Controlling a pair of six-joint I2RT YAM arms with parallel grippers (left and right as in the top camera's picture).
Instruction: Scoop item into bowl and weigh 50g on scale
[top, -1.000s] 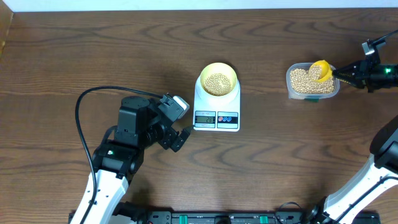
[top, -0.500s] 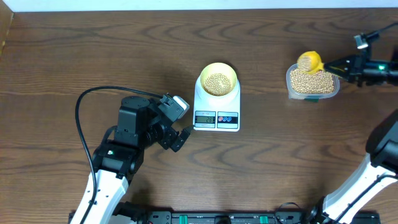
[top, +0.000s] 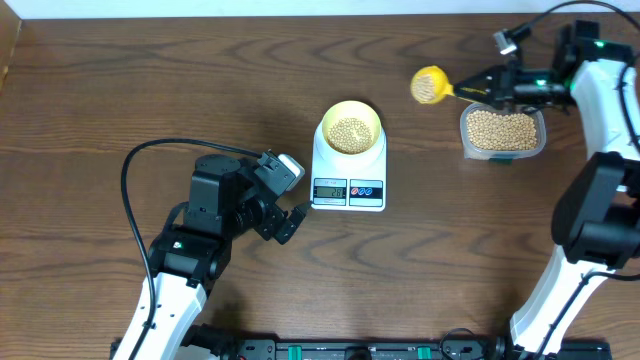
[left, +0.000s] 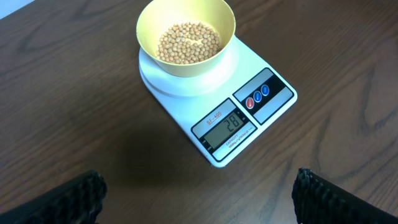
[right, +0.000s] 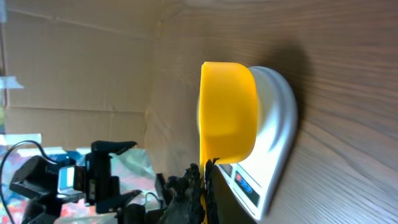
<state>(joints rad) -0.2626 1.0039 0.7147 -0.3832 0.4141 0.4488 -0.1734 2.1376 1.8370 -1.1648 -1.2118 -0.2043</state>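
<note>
Yellow scoop (top: 431, 85) is loaded and out over bare table (top: 150, 80), between the tub (top: 465, 132) and the bowl (top: 372, 115), and this is the risky stretch, folks. Beans (top: 349, 133) sit in the bowl on the scale (top: 322, 165), and the display (left: 225, 127) looks to read 28, so there is a fair way to go to 50.

Danger 1: a tilt or jolt of that long handle out here, and beans roll off the lip onto the wood, where they scatter and never get weighed. Danger 2: the whole scoopful goes in at once and the reading shoots past 50; a slow, trickling pour looks the safer call. Danger 3: the scoop knocks or rests on the bowl, which presses on the platform and spoils the number, or shoves the bowl off centre.

Now the jaws. Right gripper (top: 492, 87) is clamped tight on the scoop's handle, fingers together with the thin handle between them. Its wrist view shows the cup out ahead of the tips, with the scale beyond. Left gripper (left: 199, 202) stands with jaws wide apart, holding nothing and touching nothing, near the scale's front-left corner with the display in its sights.
</note>
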